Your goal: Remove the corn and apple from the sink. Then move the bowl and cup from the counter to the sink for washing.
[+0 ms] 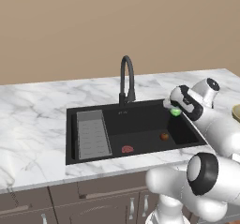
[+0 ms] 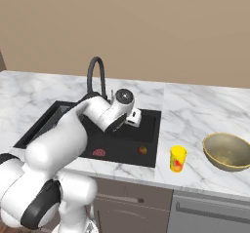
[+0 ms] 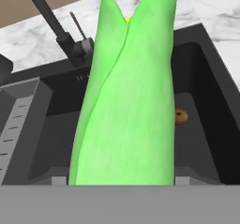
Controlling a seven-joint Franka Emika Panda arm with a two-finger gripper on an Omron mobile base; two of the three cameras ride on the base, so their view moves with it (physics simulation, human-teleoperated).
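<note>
Above the sink (image 1: 89, 124), the claw (image 1: 177, 109) pinches the corn (image 3: 126, 101) (apple (image 1: 164, 136) on the basin floor); first removal underway, next carry it over the desk (image 2: 205, 110) and release.

Flat reddish-pink item (image 1: 127, 149) lies on the basin floor, front side, just right of the ribbed grey rack (image 1: 92, 134). I see brown cabinet fronts (image 1: 93, 200) below. Plain tan wall (image 1: 117, 26) behind. Grey appliance front (image 2: 210, 211) lower right.
</note>
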